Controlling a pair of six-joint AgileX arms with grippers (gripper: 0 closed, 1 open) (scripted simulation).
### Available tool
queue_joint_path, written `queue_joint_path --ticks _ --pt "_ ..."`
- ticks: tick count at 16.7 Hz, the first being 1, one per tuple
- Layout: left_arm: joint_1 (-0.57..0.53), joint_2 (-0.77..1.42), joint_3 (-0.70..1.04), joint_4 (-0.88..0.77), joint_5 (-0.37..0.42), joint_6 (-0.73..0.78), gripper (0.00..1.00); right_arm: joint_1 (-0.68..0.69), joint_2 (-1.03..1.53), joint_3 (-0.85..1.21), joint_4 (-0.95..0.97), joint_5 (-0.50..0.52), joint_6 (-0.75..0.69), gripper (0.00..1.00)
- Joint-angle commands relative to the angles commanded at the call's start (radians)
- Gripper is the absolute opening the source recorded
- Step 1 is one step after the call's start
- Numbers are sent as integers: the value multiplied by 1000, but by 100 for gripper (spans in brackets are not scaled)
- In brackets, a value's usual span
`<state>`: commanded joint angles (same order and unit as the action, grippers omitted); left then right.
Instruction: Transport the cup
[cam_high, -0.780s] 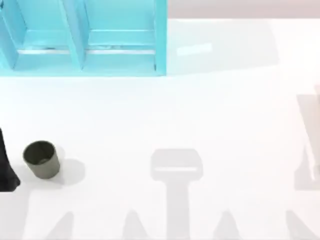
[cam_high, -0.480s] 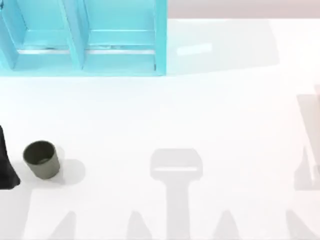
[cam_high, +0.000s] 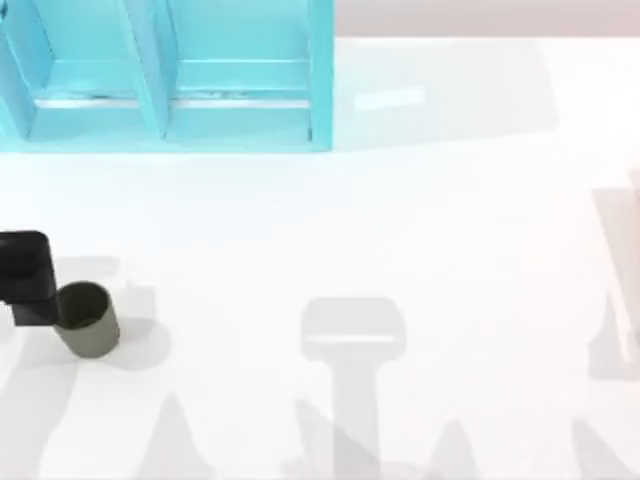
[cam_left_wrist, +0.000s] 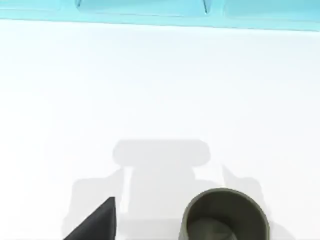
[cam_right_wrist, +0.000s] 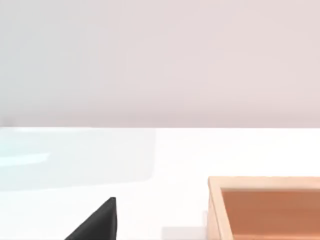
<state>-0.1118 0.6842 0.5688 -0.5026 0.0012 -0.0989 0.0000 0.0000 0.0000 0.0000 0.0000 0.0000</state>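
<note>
Small olive-grey cylindrical cup (cam_high: 87, 318) stands upright at the near left of the white table (cam_high: 420, 230). Left gripper (cam_high: 27, 278), black, sits just beside its left; finger state cannot be determined. Turquoise shelf (cam_high: 170, 75) stands far left.

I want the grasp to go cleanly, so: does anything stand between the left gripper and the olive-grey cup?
Nothing visible does. In the top view the left gripper is right beside the small olive-grey cylindrical cup, on its left, with bare white table around them. The turquoise shelf stands well away at the far edge.
</note>
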Motion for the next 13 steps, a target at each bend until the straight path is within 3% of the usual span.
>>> queue_joint_path --ticks 7,13 --pt "-97 660 493 -465 1 -92 100 0 0 0 0 0 0 100" --pt "-150 996 780 -702 -1 -141 100 0 0 0 0 0 0 100"
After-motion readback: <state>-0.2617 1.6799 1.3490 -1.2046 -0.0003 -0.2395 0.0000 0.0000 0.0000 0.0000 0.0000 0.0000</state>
